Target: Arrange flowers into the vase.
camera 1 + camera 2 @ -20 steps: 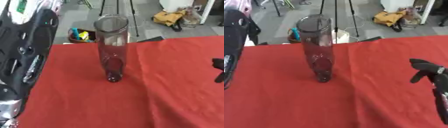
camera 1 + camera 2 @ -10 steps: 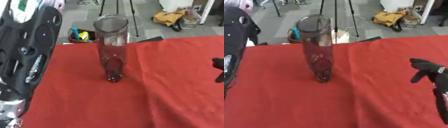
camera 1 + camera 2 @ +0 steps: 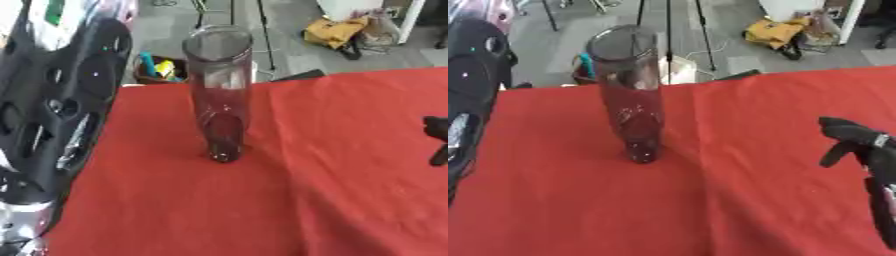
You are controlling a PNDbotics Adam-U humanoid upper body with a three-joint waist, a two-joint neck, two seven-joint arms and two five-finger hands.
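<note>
In the left eye view the tall clear vase [image 3: 219, 90] stands empty on the red cloth [image 3: 332, 190] with no flowers showing, and in the right eye view the right hand [image 3: 852, 140] has open fingers holding nothing, so bring over the flower in the left hand without bumping the vase

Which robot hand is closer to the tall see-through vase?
Left. The right hand is over the red cloth, well to the right of the vase. The left hand shows at left.
</note>
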